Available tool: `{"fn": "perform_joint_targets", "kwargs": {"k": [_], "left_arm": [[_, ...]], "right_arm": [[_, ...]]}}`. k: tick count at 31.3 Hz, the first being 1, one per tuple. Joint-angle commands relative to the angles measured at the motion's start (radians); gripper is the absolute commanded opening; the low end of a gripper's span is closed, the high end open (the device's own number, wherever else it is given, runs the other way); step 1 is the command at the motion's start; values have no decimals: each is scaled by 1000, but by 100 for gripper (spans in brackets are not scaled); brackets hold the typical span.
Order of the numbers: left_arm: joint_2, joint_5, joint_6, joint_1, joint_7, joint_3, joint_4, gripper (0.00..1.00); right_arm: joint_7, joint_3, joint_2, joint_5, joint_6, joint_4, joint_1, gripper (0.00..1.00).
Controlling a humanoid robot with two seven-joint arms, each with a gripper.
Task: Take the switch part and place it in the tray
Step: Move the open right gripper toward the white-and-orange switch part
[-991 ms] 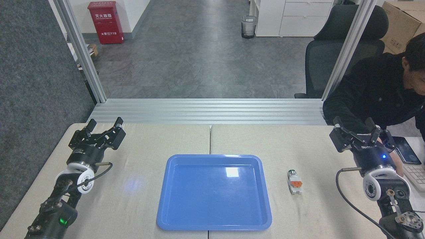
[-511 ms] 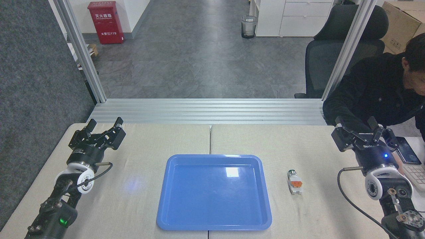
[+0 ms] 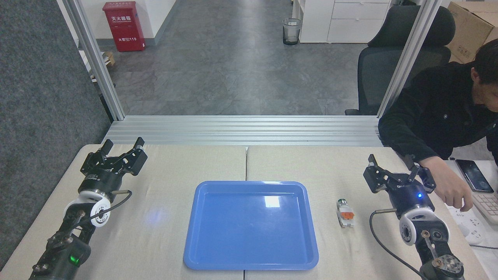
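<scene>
Tabletop: right tool [image 3: 393, 165] hovers open-jawed.

An office used as a robot test area. At the upper right of the frame stand a black swivel chair [image 3: 404, 50], white drawer cabinets [image 3: 358, 19] and a cardboard box [image 3: 472, 27]. A wastebasket [image 3: 291, 31] sits top centre, a red fire-extinguisher box [image 3: 123, 25] upper left. A person [image 3: 439, 109] sits at right near a keyboard [image 3: 486, 202].

The switch part [image 3: 345, 213] lies on the table [image 3: 171, 167] just right of the tray [image 3: 251, 225].
</scene>
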Motion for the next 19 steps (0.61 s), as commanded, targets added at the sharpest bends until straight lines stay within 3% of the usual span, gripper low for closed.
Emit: {"fn": "perform_joint_targets", "kwargs": {"k": [1,19], "left_arm": [[0,0,1,1,1,0,0,100],[0,0,1,0,1,0,0,100]], "right_arm": [[-1,63,123,11,2,82,83,98],[-4,106,167,10,2,231,98,97]]}}
